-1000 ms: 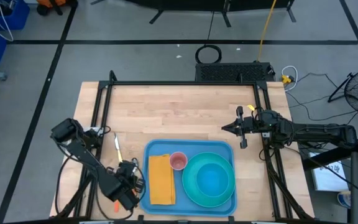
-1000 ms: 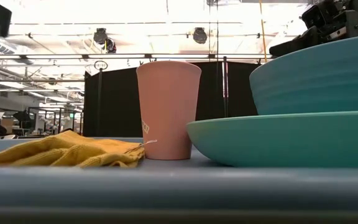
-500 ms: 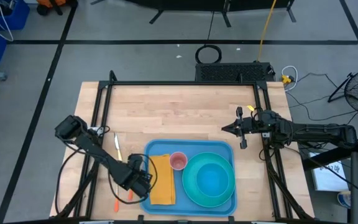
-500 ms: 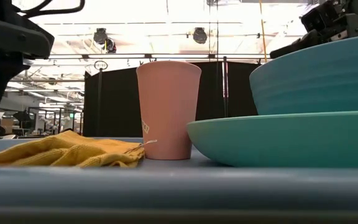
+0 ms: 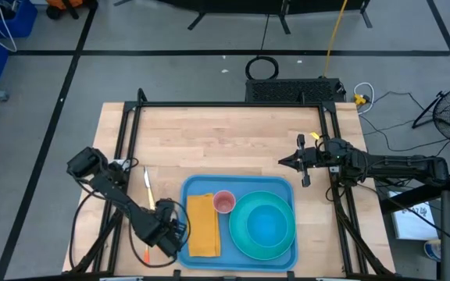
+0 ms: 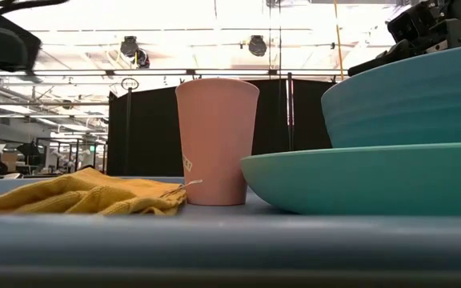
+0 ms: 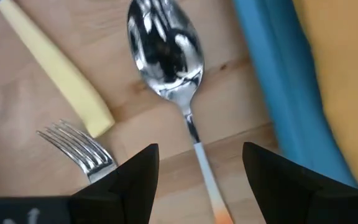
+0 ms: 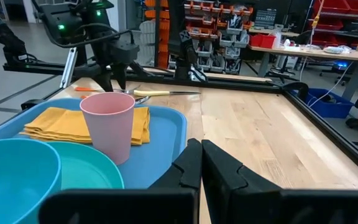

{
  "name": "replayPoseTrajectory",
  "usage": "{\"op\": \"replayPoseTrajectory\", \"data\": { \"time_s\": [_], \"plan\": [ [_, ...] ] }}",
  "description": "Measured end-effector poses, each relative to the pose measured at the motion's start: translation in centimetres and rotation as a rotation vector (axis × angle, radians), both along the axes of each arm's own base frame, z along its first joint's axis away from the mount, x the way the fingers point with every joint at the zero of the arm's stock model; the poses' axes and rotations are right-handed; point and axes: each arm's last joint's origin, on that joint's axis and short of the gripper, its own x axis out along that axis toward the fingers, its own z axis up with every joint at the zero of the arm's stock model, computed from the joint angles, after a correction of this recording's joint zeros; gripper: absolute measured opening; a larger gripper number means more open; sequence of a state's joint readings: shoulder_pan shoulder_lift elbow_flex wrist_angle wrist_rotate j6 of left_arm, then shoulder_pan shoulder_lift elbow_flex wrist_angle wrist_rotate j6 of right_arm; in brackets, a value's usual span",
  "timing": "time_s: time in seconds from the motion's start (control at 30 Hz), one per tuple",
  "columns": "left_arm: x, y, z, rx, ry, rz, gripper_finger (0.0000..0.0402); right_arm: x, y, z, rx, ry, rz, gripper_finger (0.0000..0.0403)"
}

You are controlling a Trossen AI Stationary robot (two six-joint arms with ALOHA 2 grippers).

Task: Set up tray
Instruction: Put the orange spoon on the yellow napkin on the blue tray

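Cutlery is what we're after next, by the look of it. The tray (image 5: 239, 222) sits at the near middle of the desk (image 5: 225, 144), already carrying a yellow napkin (image 5: 202, 225), pink cup (image 5: 224, 202) and teal plate (image 5: 266, 226) with a bowl on it. Our left end effector (image 7: 197, 171) hangs just off the tray's left edge, fingers spread and holding nothing, right over the spoon (image 7: 173, 68). The spoon's long axis runs roughly parallel to that tray edge, handle passing between the fingers, with a fork (image 7: 79, 149) and a yellow-handled knife (image 7: 51, 62) beside it. The left arm is clearly nearer. The right end effector (image 5: 284, 161) waits clenched, up past the tray's far right corner.
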State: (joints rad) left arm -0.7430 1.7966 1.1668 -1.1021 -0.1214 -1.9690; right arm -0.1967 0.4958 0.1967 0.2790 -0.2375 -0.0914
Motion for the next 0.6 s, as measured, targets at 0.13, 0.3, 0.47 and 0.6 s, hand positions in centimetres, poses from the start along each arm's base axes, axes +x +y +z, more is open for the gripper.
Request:
{"op": "replayPoseTrajectory", "data": {
  "time_s": [0.13, 0.3, 0.47, 0.6],
  "plan": [
    [-0.8, -0.1, -0.7, 0.02, 0.007, 0.022, 0.0236, 0.0, 0.0, 0.0, 0.0, 0.0, 0.0, 0.0],
    [-1.5, 0.5, -2.7, 0.011, -0.003, 0.022, 0.0236, 0.0, 0.0, 0.0, 0.0, 0.0, 0.0, 0.0],
    [-1.7, 1.0, -3.9, -0.023, -0.022, 0.033, 0.0236, 0.0, 0.0, 0.0, -0.001, 0.0, 0.0, 0.0],
    [-1.5, 1.1, -3.9, -0.025, -0.019, 0.035, 0.0231, 0.0, 0.0, 0.0, -0.005, 0.0, 0.0, 0.0]
  ]
}}
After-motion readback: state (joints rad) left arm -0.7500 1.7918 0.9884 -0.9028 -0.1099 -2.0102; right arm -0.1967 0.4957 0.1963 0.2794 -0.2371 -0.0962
